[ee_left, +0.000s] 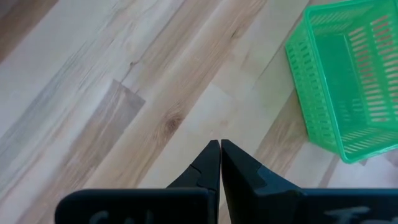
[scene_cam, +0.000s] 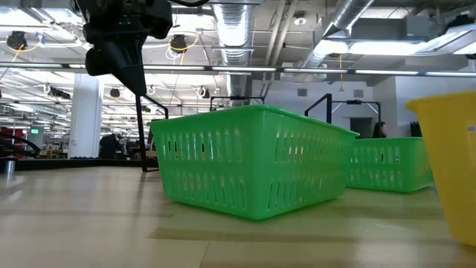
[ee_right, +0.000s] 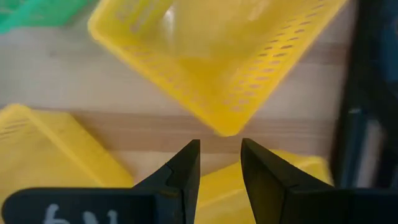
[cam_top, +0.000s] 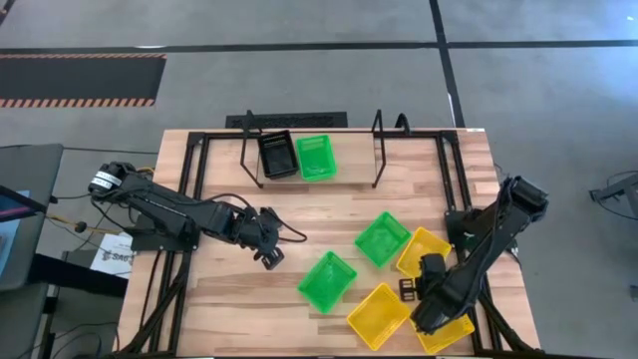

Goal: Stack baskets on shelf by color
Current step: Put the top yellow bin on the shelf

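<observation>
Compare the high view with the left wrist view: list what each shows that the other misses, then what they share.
Only the high view shows the shelf holding a black basket and a green basket, three yellow baskets with the right gripper above them, and a second loose green basket. Only the left wrist view shows the left gripper with its jaws closed, empty. Both show the near green basket and the tabletop.

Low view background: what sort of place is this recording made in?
Probably a large industrial lab or workshop hall: exposed silver ventilation ducts and hanging ceiling lamps overhead, with grey concrete floor around the wooden table.
</observation>
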You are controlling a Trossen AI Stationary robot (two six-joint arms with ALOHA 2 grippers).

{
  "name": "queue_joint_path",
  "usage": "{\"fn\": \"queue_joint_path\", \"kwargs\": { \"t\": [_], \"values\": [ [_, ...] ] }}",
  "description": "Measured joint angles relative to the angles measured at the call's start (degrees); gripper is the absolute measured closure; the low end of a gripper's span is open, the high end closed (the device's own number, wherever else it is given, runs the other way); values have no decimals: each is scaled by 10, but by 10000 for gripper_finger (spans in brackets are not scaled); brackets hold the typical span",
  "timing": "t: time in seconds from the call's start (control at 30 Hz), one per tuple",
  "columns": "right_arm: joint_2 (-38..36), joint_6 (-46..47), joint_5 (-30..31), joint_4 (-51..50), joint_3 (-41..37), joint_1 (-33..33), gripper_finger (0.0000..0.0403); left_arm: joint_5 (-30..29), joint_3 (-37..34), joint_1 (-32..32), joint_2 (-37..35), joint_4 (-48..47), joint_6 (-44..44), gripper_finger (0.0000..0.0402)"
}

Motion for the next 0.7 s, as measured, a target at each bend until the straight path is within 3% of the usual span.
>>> {"fn": "queue_joint_path", "kwargs": {
  "t": [0.13, 0.37, 0.7],
  "values": [
    [-2, -19, 47, 14, -3, 15, 268, 0, 0, 0, 0, 0, -7, 401],
    [-2, -148, 48, 7, -3, 32, 264, 0, 0, 0, 0, 0, -2, 402],
    [-2, -221, 52, 13, -3, 28, 264, -1, 0, 0, 0, 0, -3, 402]
  ]
}}
